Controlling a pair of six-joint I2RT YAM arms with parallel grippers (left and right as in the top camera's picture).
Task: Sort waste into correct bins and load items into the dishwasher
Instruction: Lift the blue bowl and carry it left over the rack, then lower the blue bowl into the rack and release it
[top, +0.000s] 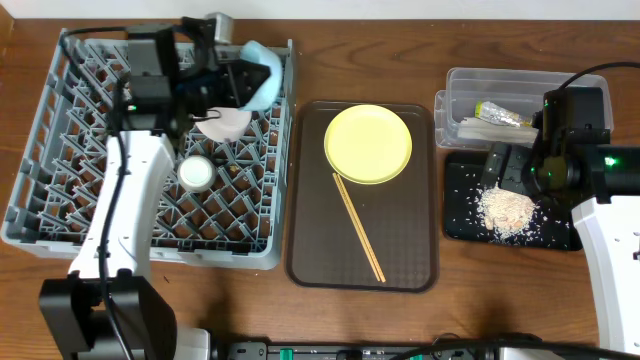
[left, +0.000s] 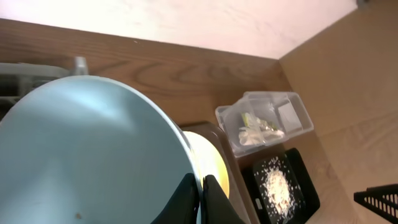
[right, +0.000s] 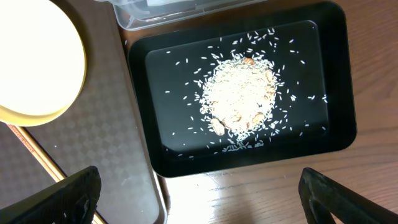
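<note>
Rack first: the grey dish rack (top: 30, 215) fills the left of the overhead view. The step in hand, as I judge it, is seating the light blue bowl (top: 258, 72) among its pegs. The brown tray (top: 400, 250) lies mid-frame on the worktop. The black tray (top: 460, 215) with its rice scraps (top: 505, 210) is at the right, and the clear tub (top: 470, 85) is just above it in the frame. None of these concern me now.

My left fingers (left: 217, 205) are pinched on the bowl's rim, one on each side of it, and the bowl hangs tilted over the rack's upper right corner. To do this well I should lower it on edge into a row of free pegs. I should also keep it off the rack's right wall, so it cannot tip out toward the brown tray.

The pink bowl (top: 225, 122) sits just below and left of it in the frame, so I want a slot beside that one, not on top of it. I should part the fingers only once the pegs bear the rim. The white cup (top: 196, 172) stands lower in the frame, clear of the bowl.

My right fingers (right: 74, 193) are spread wide and empty above the black tray.
</note>
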